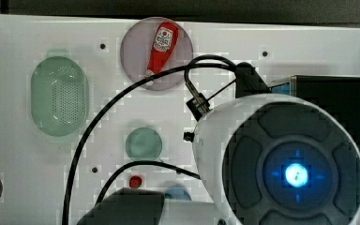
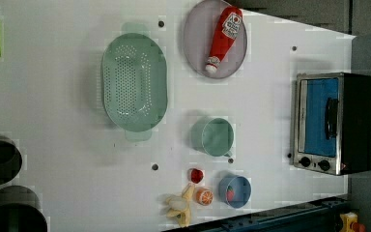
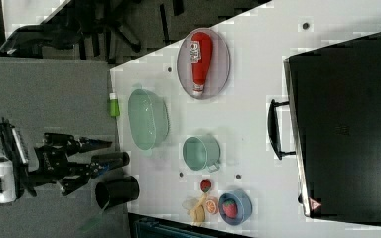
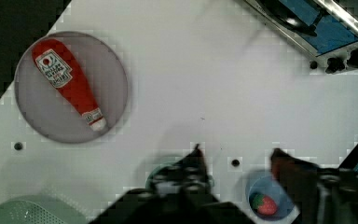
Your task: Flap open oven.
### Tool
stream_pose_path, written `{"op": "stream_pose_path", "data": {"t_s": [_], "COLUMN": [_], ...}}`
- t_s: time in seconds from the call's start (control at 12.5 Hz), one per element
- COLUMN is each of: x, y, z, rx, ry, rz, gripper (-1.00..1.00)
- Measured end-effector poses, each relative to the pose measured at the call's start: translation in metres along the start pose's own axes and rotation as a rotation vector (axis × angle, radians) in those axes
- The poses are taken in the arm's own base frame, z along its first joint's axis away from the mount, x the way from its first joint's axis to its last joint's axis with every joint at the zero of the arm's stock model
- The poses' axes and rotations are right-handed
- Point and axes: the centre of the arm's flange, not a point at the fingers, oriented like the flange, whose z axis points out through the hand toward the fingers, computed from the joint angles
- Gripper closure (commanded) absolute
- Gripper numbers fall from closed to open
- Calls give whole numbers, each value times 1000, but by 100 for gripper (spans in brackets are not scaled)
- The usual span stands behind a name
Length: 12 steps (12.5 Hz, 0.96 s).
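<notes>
1. The boxy silver toaster oven (image 2: 333,123) with blue glass door stands at 3 o'clock on the white surface (image 2: 67,125) in the left view, door shut, its black bar handle (image 2: 332,118) across the glass.
2. The black gripper (image 3: 101,153) hangs high, well apart from the oven, fingers spread and empty.
3. Judged best: descend onto the handle squarely, hook it, then pull along the door's arc.
4. The red ketchup bottle (image 4: 70,81) on the round grey plate (image 4: 116,88) has a label, unreadable.
</notes>
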Motion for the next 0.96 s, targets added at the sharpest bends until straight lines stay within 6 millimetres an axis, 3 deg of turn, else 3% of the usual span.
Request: {"op": "stream_pose_path", "data": {"t_s": [0.08,0.16,0.4,0.64,0.96], "x": [1,2,-1,5,42], "y": [-3,-7,-15,-8,24], "z": [6,13,38,57,77], "rx": [-8,-20,-61,-87,-53], "ry": [-10,-19,-47,-81,-85], "rz": [-2,-5,-18,-71,-274], "gripper": [56,65,65,65,65]}}
